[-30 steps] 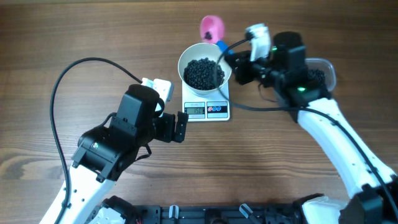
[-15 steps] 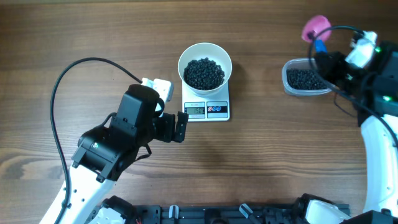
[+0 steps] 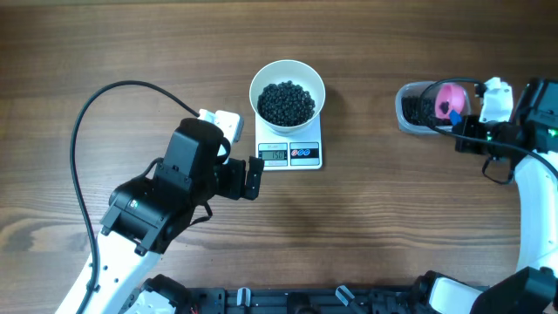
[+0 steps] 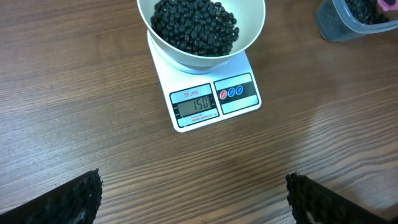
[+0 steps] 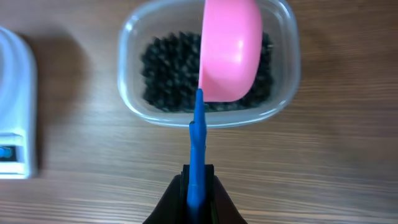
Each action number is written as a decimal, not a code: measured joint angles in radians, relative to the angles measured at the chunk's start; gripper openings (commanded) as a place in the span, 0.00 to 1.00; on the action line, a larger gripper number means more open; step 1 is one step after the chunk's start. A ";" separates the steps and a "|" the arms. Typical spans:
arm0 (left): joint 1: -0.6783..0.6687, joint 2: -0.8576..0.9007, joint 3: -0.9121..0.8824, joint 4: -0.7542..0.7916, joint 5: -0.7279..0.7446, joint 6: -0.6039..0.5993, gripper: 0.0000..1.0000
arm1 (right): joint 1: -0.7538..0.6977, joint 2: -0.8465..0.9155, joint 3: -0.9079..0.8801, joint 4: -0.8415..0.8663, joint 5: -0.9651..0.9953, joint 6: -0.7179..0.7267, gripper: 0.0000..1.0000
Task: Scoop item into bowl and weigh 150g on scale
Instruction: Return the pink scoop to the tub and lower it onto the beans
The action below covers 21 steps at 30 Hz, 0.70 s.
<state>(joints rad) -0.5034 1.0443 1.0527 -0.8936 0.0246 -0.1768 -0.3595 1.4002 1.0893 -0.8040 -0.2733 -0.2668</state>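
The white bowl (image 3: 254,94) (image 4: 205,60) stands on the small white scale (image 3: 289,154) (image 4: 214,99), heaped with black beads (image 3: 287,102) (image 4: 194,25). The display shows 150. My left gripper (image 3: 258,178) (image 4: 194,199) hovers open over bare wood just in front and left of the scale, holding nothing. My right gripper (image 3: 465,129) (image 5: 198,186) is shut on the blue handle of the pink scoop (image 3: 447,100) (image 5: 230,50). The scoop's cup hangs over the clear tub (image 3: 405,109) (image 5: 130,37), which holds more beads (image 5: 168,68).
A black cable (image 3: 83,131) loops across the table on the left, behind the left arm. The tub sits near the table's right side, well apart from the scale. The dark arm mounts (image 3: 288,301) line the front edge.
My right arm has swung right from the bowl, carrying the scoop, and now holds it over the tub. The left arm, bowl and scale have not moved.
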 measured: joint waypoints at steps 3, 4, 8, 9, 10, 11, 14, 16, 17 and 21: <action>0.000 0.000 0.000 0.000 0.000 0.000 1.00 | 0.077 0.002 0.000 0.024 0.141 -0.073 0.04; 0.000 0.000 0.000 0.000 0.000 0.000 1.00 | 0.105 0.002 0.000 0.041 0.190 -0.082 0.04; 0.000 0.000 0.000 0.000 0.000 0.000 1.00 | 0.196 0.002 0.000 0.092 0.362 -0.121 0.04; 0.000 0.000 0.000 0.000 0.000 0.000 1.00 | 0.216 0.002 0.000 0.094 0.400 -0.138 0.04; 0.000 0.000 0.000 0.000 0.000 0.000 1.00 | 0.229 0.002 0.000 0.094 0.420 -0.152 0.04; 0.000 0.000 0.000 0.000 0.000 0.000 1.00 | 0.240 0.002 0.000 0.094 0.436 -0.163 0.04; 0.000 0.000 0.000 0.000 0.000 0.000 1.00 | 0.256 0.002 0.000 0.095 0.461 -0.181 0.04; 0.000 0.000 0.000 0.000 0.000 0.000 1.00 | 0.256 0.002 0.000 0.094 0.465 -0.180 0.04; 0.000 0.000 0.000 0.000 0.000 0.000 1.00 | 0.256 0.002 0.000 0.094 0.461 -0.172 0.04; 0.000 0.000 0.000 0.000 0.000 0.000 1.00 | 0.245 0.003 -0.012 0.097 0.315 -0.114 0.04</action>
<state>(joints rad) -0.5034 1.0443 1.0527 -0.8936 0.0246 -0.1768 -0.1146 1.4029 1.0775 -0.7071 0.0414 -0.3813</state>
